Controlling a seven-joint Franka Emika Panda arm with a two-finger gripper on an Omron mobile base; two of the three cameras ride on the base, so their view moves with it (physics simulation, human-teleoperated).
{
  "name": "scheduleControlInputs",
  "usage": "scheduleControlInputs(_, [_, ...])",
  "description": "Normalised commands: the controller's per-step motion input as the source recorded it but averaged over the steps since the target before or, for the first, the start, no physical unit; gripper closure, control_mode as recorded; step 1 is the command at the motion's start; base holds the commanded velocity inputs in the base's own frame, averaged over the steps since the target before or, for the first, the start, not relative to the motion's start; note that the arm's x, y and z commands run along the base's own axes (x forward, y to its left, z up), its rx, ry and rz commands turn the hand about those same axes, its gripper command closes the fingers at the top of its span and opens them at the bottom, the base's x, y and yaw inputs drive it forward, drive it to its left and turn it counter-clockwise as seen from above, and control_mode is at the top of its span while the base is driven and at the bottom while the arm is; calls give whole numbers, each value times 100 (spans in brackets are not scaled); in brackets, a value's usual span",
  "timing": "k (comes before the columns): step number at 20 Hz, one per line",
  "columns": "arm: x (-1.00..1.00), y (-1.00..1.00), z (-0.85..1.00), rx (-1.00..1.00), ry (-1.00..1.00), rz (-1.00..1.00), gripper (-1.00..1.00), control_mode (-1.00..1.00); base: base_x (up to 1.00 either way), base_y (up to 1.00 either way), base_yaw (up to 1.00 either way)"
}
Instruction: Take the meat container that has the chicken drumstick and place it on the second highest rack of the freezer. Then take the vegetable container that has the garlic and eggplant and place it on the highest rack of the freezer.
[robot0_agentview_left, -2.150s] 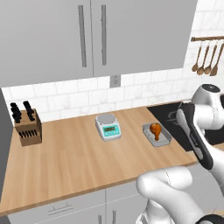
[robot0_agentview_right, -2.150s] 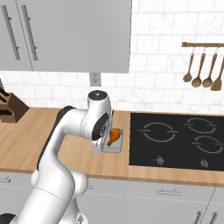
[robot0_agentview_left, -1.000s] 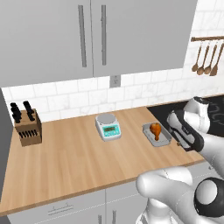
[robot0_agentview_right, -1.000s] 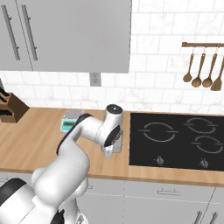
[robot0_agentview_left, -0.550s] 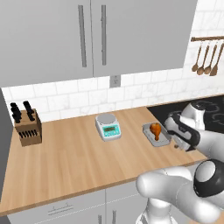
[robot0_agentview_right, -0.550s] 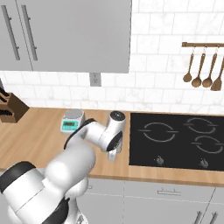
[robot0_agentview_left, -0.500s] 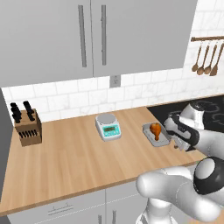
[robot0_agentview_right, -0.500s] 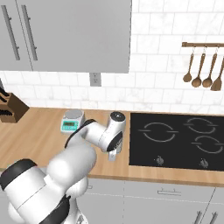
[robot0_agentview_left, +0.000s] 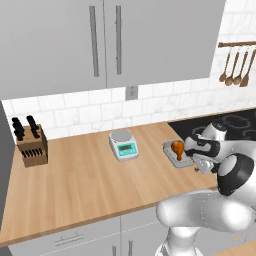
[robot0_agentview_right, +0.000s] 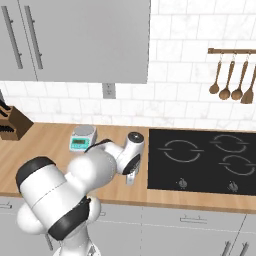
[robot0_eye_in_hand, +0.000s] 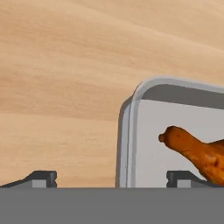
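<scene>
The meat container (robot0_eye_in_hand: 127, 131) is a shallow grey tray on the wooden counter, with the orange-brown chicken drumstick (robot0_eye_in_hand: 194, 151) lying in it. My gripper (robot0_eye_in_hand: 111, 178) hangs open just above the tray's near rim. One fingertip (robot0_eye_in_hand: 41, 178) is over bare counter and the other stands over the tray floor beside the drumstick. From the left base view the tray (robot0_agentview_left: 169, 146) and drumstick (robot0_agentview_left: 177, 146) sit by the stovetop, with the gripper (robot0_agentview_left: 194, 163) lowered at their right end. The arm covers the tray in the right base view. The freezer and the vegetable container are out of view.
A kitchen scale (robot0_agentview_left: 123, 145) stands left of the tray and a knife block (robot0_agentview_left: 31, 145) sits at the counter's far left. The black stovetop (robot0_agentview_right: 200, 160) lies right of the tray. Wooden utensils (robot0_agentview_right: 230, 75) hang on the wall, and grey cupboards (robot0_agentview_left: 105, 40) are overhead.
The arm has swung down and the hand has sunk toward the tray's end. The jaws stayed open; tray and drumstick have not moved.
</scene>
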Motion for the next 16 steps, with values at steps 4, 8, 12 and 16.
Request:
scheduleControlInputs(4, [26,0,-21,0,0,1,-100,-100,0,0,0])
scheduleControlInputs(8, [5,0,-24,0,0,1,-100,-100,0,0,0])
scheduleControlInputs(12, [2,0,-27,0,1,0,-100,-100,0,0,0])
scheduleControlInputs(16, [6,0,-31,0,6,1,100,-100,0,0,0])
